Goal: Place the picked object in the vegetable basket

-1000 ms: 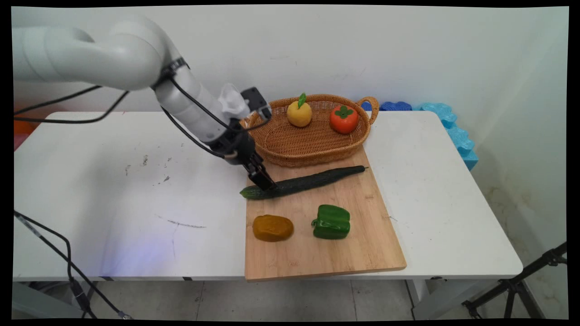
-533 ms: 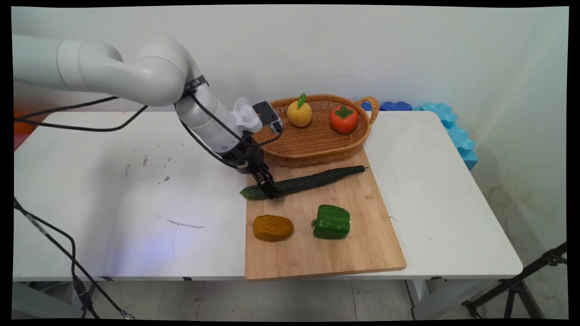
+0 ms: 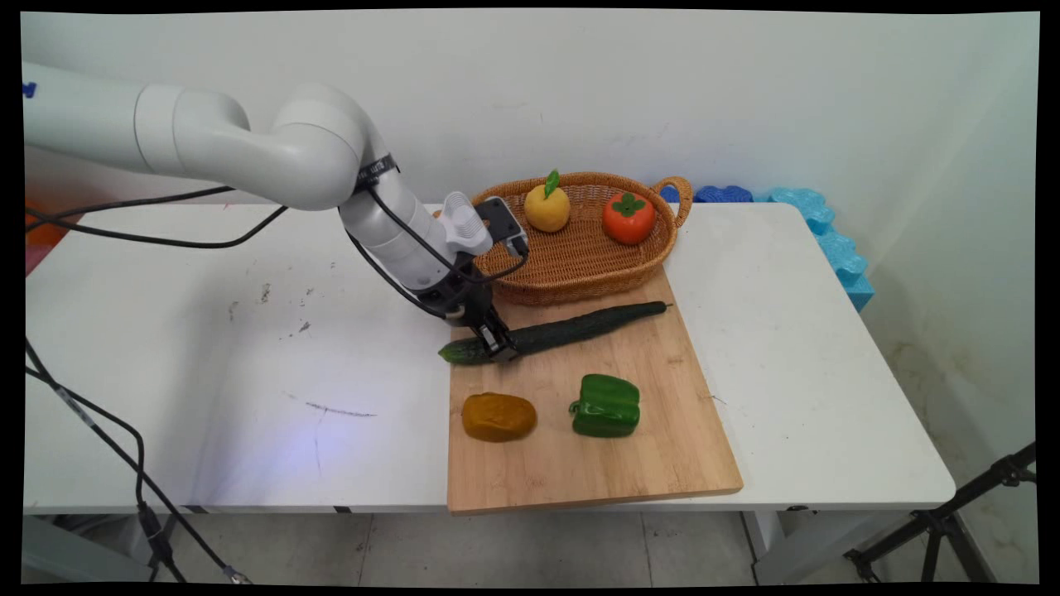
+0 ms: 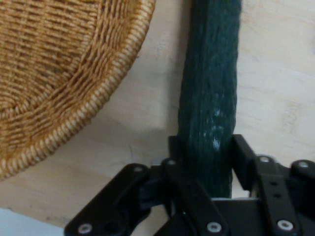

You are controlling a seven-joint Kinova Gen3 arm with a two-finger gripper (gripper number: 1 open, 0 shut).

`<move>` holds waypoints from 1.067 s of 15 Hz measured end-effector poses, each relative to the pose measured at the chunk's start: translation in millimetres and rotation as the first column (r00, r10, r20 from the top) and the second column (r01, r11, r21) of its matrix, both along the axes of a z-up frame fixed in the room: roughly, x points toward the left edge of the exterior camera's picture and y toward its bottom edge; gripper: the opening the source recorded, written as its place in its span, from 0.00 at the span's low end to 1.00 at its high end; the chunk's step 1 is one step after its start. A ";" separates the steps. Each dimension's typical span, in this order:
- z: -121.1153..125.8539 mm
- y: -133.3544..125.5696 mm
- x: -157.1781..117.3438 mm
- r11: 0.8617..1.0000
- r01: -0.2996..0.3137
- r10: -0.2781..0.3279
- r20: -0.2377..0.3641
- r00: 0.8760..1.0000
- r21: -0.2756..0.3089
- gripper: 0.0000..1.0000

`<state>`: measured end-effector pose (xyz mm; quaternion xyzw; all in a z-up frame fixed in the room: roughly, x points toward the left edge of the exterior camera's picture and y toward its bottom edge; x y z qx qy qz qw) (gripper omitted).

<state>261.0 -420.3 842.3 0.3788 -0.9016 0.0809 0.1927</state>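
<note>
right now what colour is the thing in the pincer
Dark green: a cucumber, seen best in the hand view.

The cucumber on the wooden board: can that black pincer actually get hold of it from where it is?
Probably yes. The pincer already straddles the cucumber near its left end, one finger on either side, the cucumber between them. The basket sits beside it but not in the way.

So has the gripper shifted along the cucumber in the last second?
Yes. The gripper has slid slightly right along the cucumber, further onto the cutting board.
</note>
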 end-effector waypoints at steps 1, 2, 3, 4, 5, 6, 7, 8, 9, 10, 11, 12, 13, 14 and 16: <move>0.6 0.4 -1.4 1.000 0.005 -0.005 0.000 1.000 -0.002 0.00; 2.4 1.0 -2.4 1.000 0.010 -0.010 -0.002 1.000 -0.003 0.00; 6.6 2.4 -3.3 1.000 0.018 -0.018 -0.005 1.000 -0.005 0.00; 9.8 3.6 -3.7 1.000 0.023 -0.023 -0.007 1.000 -0.008 0.00; 16.0 6.1 -3.6 0.999 0.030 -0.031 -0.011 0.999 -0.009 0.00; 22.6 8.5 -3.9 0.999 0.039 -0.039 -0.015 0.999 -0.012 0.00; 27.7 10.5 -3.8 0.999 0.045 -0.045 -0.018 0.999 -0.012 0.00; 38.1 13.6 -4.0 0.998 0.056 -0.056 -0.025 0.998 -0.015 0.00; 50.1 16.3 -4.4 0.998 0.067 -0.068 -0.034 0.997 -0.020 0.00; 61.6 18.2 -5.0 0.997 0.078 -0.079 -0.041 0.996 -0.025 0.00; 74.7 19.1 -5.8 0.996 0.087 -0.089 -0.051 0.995 -0.031 0.00; 88.3 18.8 -7.2 0.995 0.096 -0.098 -0.061 0.993 -0.039 0.00; 101.1 17.0 -8.1 0.994 0.102 -0.105 -0.070 0.992 -0.047 0.00; 111.9 14.1 -8.6 0.993 0.104 -0.109 -0.079 0.991 -0.056 0.00; 132.1 5.4 -8.2 0.992 0.101 -0.108 -0.095 0.990 -0.075 0.00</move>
